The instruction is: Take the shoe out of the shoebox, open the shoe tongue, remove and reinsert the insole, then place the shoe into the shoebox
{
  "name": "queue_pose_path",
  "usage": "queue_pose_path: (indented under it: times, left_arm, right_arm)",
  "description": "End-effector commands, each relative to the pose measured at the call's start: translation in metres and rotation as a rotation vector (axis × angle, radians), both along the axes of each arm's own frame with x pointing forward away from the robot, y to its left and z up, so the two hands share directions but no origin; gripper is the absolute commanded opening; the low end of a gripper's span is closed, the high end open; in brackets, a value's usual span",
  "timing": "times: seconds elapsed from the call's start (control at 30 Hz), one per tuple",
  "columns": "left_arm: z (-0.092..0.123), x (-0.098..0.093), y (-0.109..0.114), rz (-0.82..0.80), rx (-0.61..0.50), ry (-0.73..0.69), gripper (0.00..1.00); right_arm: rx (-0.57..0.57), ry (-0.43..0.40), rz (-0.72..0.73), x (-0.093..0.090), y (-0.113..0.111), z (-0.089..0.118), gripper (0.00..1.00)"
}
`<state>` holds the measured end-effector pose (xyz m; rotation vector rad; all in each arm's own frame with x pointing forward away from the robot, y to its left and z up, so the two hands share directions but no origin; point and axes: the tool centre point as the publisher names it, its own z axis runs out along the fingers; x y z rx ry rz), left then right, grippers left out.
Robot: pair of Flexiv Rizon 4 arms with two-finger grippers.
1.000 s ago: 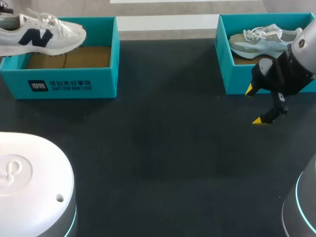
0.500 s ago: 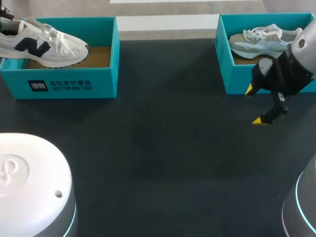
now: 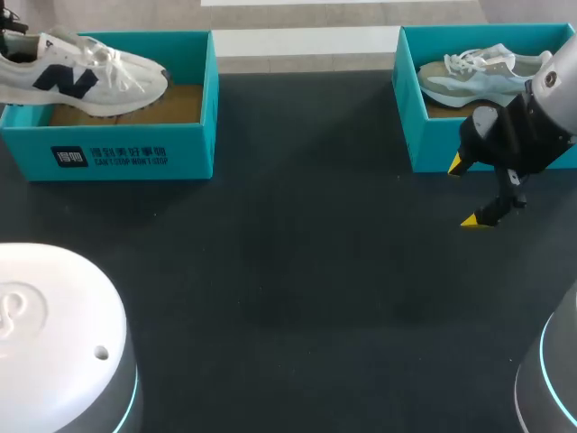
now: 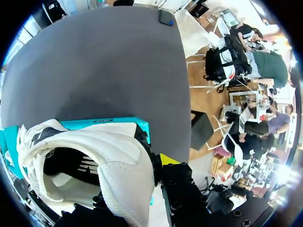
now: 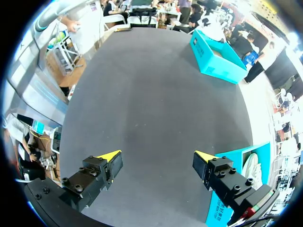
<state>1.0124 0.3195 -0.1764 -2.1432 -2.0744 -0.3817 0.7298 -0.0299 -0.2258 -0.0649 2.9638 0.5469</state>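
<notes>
Pinching the white sneaker's point(image 3: 86, 72) heel, the left pincer point(image 4: 139, 172) should carry its sole clear of the upper-left shoebox's point(image 3: 135, 153) wall; right pincer point(image 3: 466, 193) hangs spread.

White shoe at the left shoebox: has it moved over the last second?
Yes. The white shoe shifted right and lower, toe nearer the right wall of the left shoebox.

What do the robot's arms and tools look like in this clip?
Both arms have rounded pale housings ringed by a glowing teal band: left arm, right arm. The right tool has two black, bolted fingers with bright yellow wedge tips. The left tool shows the same black body and one yellow tip; the other is hidden.
</notes>
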Motion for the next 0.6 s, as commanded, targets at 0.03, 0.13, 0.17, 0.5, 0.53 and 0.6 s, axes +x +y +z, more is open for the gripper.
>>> queue_pose_path:
  times: [0.03,0.13,0.17,0.5,0.53,0.6]
  left_arm:
    - [0.002,0.019,0.002,0.022,-0.025,0.017,0.0]
    - [0.0,0.029,0.003,0.031,-0.031,0.019,0.0]
    - [-0.002,0.034,0.003,0.037,-0.042,0.022,0.0]
    - [-0.03,0.062,-0.005,0.079,-0.049,0.032,0.0]
    - [-0.034,0.064,-0.007,0.078,-0.047,0.031,0.0]
    - [-0.041,0.069,-0.009,0.069,-0.053,0.04,0.0]
  right_arm:
    - [-0.001,-0.001,-0.001,0.0,0.0,-0.001,1.0]
    - [-0.001,-0.001,-0.001,0.0,0.0,-0.001,1.0]
    - [-0.001,-0.001,-0.001,0.0,0.0,-0.001,1.0]
    - [-0.001,-0.001,-0.001,0.0,0.0,-0.001,1.0]
    - [-0.001,-0.001,-0.001,0.0,0.0,-0.001,1.0]
    - [-0.001,-0.001,-0.001,0.0,0.0,-0.001,1.0]
